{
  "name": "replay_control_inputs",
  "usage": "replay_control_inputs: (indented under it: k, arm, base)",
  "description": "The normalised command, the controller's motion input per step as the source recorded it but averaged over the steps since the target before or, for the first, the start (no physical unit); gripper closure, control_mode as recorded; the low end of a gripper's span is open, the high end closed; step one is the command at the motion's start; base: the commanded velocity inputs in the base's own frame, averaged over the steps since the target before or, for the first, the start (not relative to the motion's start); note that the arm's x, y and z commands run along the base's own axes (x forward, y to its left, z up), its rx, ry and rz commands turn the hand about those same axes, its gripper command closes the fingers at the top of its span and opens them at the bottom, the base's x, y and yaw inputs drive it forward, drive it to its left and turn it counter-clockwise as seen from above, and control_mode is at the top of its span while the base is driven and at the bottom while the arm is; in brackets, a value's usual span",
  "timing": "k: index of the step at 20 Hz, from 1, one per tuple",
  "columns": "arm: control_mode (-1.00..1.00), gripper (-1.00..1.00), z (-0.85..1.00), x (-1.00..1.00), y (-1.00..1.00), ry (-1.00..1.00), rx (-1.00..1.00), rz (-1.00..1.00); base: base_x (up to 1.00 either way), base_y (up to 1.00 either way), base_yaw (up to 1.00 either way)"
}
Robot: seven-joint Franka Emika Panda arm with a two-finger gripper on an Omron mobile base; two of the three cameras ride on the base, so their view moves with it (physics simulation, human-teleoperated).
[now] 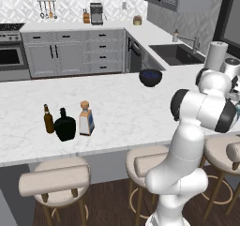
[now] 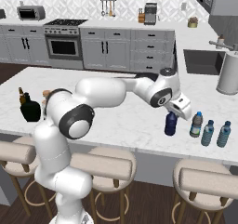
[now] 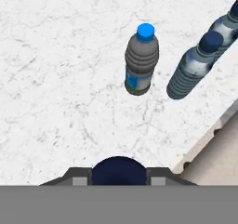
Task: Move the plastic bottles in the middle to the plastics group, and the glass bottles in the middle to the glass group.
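Hand: the hand (image 2: 175, 110) is clamped on the dark blue bottle (image 2: 171, 123), gripping it at the top; in the hand view the bottle's rounded dark top (image 3: 119, 170) sits between the two fingertips.
Dark blue bottle: upright, at or just above the counter (image 2: 139, 121) near its front edge, just beside the plastics — whether its base touches the marble I cannot tell.
Plastics group: three bottles stand in a short row to the right of the held one — a clear bottle with a blue cap (image 2: 196, 124), then two pale teal ones (image 2: 207, 133) (image 2: 224, 134).
Glass group: at the far left end, the slim brown bottle (image 1: 48, 119), the black flask (image 1: 65, 124) and the cork-stoppered square bottle (image 1: 86, 119) stand close together, so the glass side looks done.
Step in hand: setting the dark blue bottle down with the plastics, likely the last placement.
Doing it well: lower straight down until the base is flat, keep a small gap from the blue-capped bottle, open only once it stands firm, then lift vertically — a sideways exit could knock the row.
Edge risk: the front edge is close; do not drift towards the stools.
Labels: a blue band on the clear bottle and a white-and-blue label on the square one; no writing is legible.
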Motion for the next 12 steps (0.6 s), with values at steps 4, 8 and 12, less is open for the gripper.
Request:
replay_control_inputs:
  k: [4, 8, 12]
  arm:
    - [-1.00, 1.00, -0.05, 0.00, -0.43, 0.00, 0.00, -0.16]
    - [-1.00, 1.00, -0.15, -0.08, -0.33, 0.00, 0.00, -0.13]
    - [-1.00, 1.00, -0.15, -0.05, -0.15, 0.00, 0.00, -0.08]
  base:
    - [0.00, 0.00, 0.00]
    - [0.00, 0.00, 0.00]
    - [0.00, 0.00, 0.00]
